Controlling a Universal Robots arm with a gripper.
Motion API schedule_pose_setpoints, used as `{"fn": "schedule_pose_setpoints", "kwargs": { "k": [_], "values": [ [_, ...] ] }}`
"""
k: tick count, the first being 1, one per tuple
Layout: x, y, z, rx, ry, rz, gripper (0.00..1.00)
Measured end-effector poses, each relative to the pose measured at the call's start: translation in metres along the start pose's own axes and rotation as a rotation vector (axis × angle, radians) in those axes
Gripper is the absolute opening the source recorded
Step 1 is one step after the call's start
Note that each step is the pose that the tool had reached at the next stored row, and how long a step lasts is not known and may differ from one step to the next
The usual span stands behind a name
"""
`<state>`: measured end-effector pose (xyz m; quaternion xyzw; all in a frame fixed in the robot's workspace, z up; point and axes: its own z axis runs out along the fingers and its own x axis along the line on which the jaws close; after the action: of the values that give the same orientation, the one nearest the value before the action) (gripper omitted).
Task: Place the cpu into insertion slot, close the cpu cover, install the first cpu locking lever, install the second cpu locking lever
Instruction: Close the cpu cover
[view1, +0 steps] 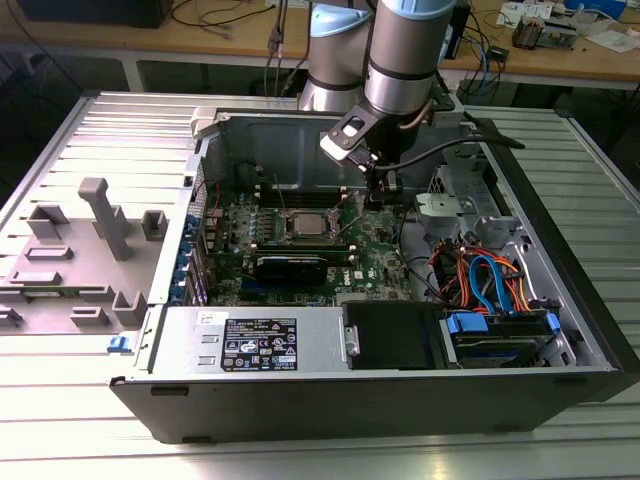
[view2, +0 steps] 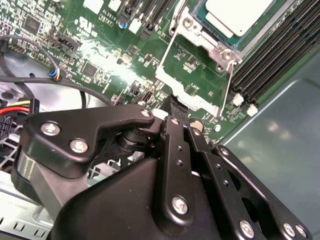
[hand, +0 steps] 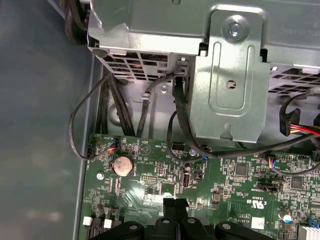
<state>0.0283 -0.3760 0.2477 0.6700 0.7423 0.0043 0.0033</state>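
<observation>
— Any print you can actually read?
— None. The black label (view1: 258, 345) on the power supply (view1: 322, 338) carries white lettering and symbols, all too small.
— And the board (hand: 230, 180) (view2: 100, 55)?
— White markings beside its parts (tiny letters, a few logos) in both wrist views, none legible.
</observation>
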Motion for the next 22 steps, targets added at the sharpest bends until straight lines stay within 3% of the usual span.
{"fn": "schedule_pose_setpoints", "kwargs": {
  "k": [17, 22],
  "values": [
    [0.0005, -0.0052, -0.0001, 0.0, 0.0003, 0.0, 0.11],
    [0.0013, -0.0129, -0.0002, 0.0, 0.0003, 0.0, 0.11]
  ]
}}
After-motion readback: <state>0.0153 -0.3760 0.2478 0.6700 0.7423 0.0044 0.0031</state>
